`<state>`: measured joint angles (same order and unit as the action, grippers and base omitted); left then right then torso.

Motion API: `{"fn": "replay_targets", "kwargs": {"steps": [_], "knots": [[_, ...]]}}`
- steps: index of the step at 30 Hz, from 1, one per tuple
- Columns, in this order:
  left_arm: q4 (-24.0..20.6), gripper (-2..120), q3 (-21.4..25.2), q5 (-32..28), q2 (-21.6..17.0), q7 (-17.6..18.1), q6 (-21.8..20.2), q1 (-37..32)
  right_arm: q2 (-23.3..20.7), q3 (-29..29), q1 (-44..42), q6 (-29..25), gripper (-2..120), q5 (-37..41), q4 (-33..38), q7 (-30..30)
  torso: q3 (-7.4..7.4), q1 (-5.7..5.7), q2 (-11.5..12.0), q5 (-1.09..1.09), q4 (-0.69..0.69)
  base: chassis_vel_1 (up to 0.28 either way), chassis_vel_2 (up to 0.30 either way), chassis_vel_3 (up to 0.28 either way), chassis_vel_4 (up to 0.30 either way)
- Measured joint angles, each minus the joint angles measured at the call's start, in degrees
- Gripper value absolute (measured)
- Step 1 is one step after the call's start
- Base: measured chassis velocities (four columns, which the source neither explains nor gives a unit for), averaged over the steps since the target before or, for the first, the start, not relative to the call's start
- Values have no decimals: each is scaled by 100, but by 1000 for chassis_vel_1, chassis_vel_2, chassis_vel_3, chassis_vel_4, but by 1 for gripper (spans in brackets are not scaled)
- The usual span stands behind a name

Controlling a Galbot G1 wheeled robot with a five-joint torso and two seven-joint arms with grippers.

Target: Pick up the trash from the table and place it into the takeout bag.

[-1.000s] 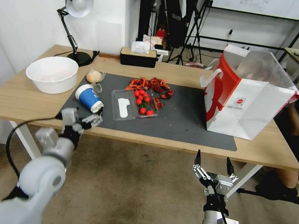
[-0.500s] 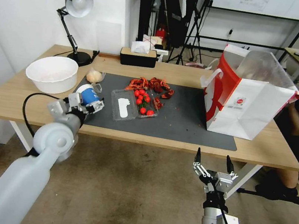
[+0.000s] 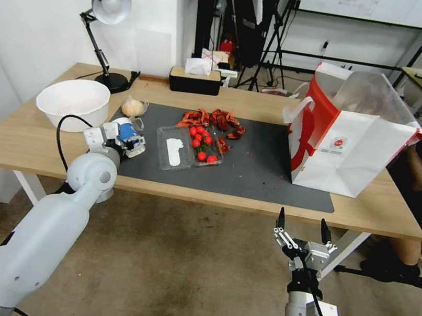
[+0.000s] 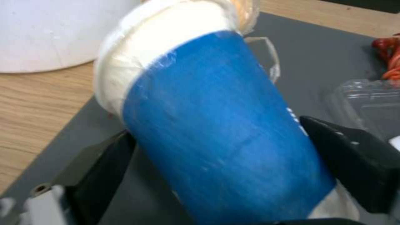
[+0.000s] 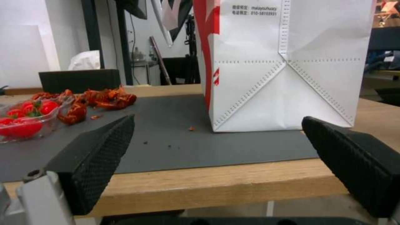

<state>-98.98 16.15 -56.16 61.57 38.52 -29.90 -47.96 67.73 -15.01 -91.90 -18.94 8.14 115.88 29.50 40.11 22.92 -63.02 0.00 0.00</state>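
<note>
A blue cup [image 3: 126, 132] with a white lid lies on its side at the left end of the dark mat [image 3: 262, 171]. My left gripper [image 3: 121, 137] is open around it, one black finger on each side of the blue wall [image 4: 217, 134]. In the left wrist view the fingers [image 4: 104, 162] sit close against the cup [image 4: 208, 125]. The white and red takeout bag [image 3: 350, 147] stands open at the table's right end. My right gripper [image 3: 302, 220] hangs open in front of the table's front edge, facing the bag [image 5: 283, 62].
A pale bowl [image 3: 74, 103] sits left of the mat, and a small clear bag [image 3: 134, 108] lies behind the cup. Red shells [image 3: 214, 119] and a clear tray of tomatoes [image 3: 191, 147] occupy the mat's middle. A black tissue box [image 3: 195, 81] and lamp [image 3: 107, 5] stand at the back.
My left arm has reached down and forward, bringing its open fingers around the blue cup. The right arm has stayed where it was.
</note>
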Motion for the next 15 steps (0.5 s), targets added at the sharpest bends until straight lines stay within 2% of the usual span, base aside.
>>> {"fn": "replay_targets", "kwargs": {"steps": [1,5,6,9,11,13,15], "knots": [[0,96,0,0,0,0,0,0,0,0,0,0,100,0,0,0,0,0,0,0,0,0,0,0,0],[-23,78,15,62,-22,-20,-3,-50,1,7,7,-1,100,0,-22,0,0,0,0,0,1,0,0,0,0],[-23,78,15,62,-22,-20,-3,-50,1,7,7,-1,100,0,-22,0,0,0,0,0,1,0,0,0,0],[-132,64,36,180,-30,-136,26,-169,9,16,7,-2,99,0,-25,0,0,0,0,0,0,0,0,0,0],[-155,60,41,241,-31,-179,55,-209,12,17,4,-2,99,0,-25,0,0,0,0,0,1,0,0,0,0],[-196,48,51,418,-41,-322,165,-296,20,19,-9,-4,99,-3,-25,0,0,0,0,0,1,0,0,0,0],[-213,46,56,460,-47,-361,191,-322,21,19,-13,-6,99,-4,-26,0,0,0,0,0,0,0,0,0,0]]}}
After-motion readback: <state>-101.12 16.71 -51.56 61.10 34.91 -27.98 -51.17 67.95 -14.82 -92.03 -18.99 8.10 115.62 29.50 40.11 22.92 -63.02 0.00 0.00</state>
